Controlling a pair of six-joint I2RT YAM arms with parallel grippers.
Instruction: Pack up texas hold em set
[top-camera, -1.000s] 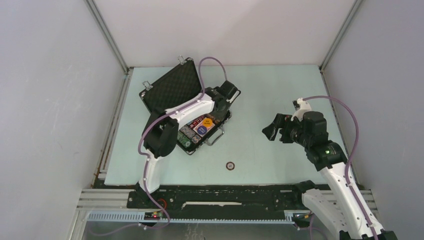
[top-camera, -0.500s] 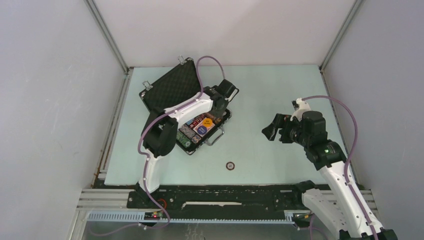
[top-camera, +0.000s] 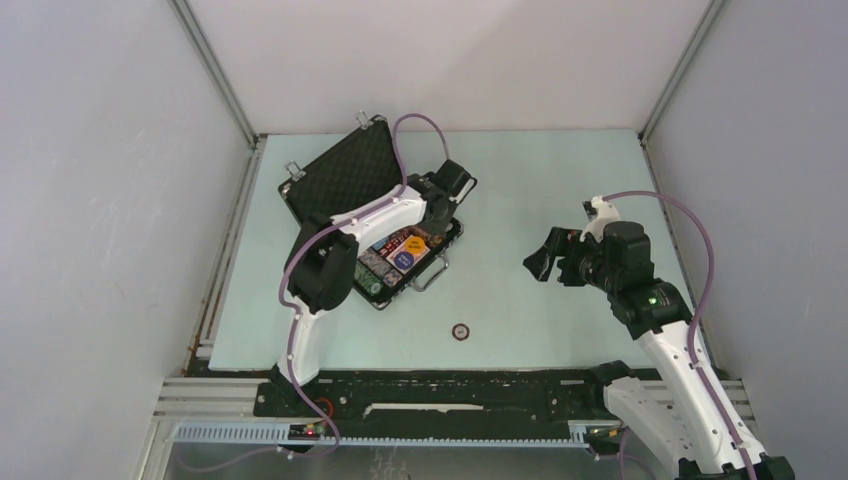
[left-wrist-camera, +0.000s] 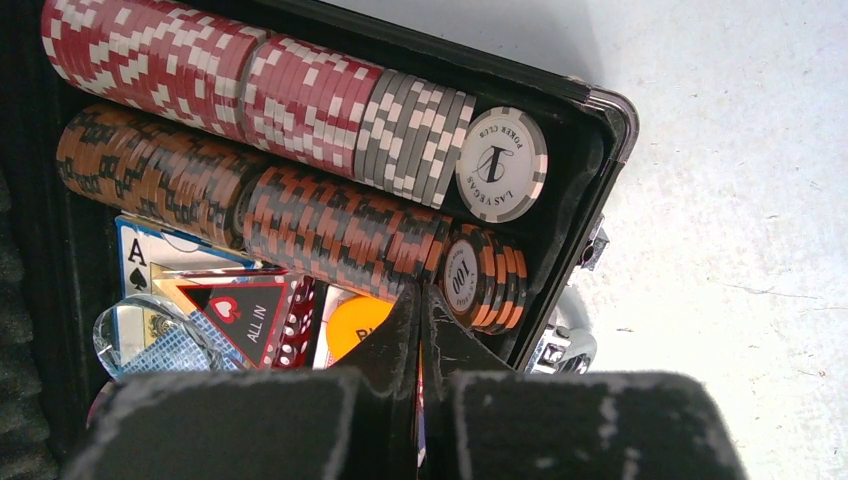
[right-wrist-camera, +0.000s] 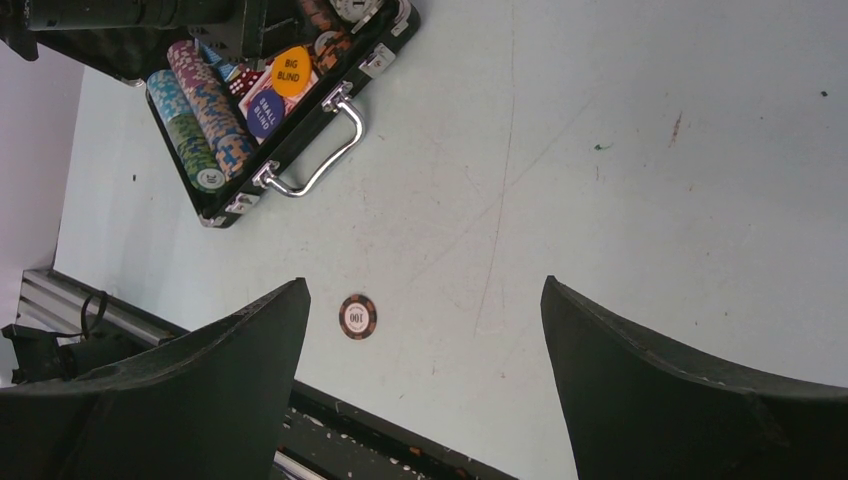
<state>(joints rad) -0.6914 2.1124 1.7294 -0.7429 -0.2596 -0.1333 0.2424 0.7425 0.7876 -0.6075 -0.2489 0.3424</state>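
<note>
Pale green table (top-camera: 560, 180) between white walls, and from my station I see the black briefcase (right-wrist-camera: 297, 135) lying open on the left half of it. The foam-lined lid (top-camera: 345, 175) is tipped back toward the far left corner, and the silver handle (right-wrist-camera: 330, 163) faces the near right.

Through the left wrist camera I make out a row of red chips (left-wrist-camera: 180, 70) that runs into grey chips (left-wrist-camera: 415, 130), with a white chip (left-wrist-camera: 500, 163) facing outward at the end. Below that lies a row of orange chips (left-wrist-camera: 330, 220). Beside those rows sit a triangular marker (left-wrist-camera: 240, 315) reading ALL IN, an ace of spades card (left-wrist-camera: 150, 265) and an orange button (left-wrist-camera: 355, 325). The right wrist camera reads that button as BIG BLIND, with a blue button (right-wrist-camera: 266, 112) marked SMALL BLIND next to it.

The left gripper (left-wrist-camera: 420, 295) is down in the case, its fingers pressed flat together and its tips right at the end of the orange row. Whether they touch a chip I cannot tell from this angle. The right gripper (right-wrist-camera: 422, 285) hangs over bare table well to the right of the case, fingers spread wide.

One loose chip (right-wrist-camera: 357, 316), orange and black and marked 100, lies flat on the table near the front edge, apart from the case.
</note>
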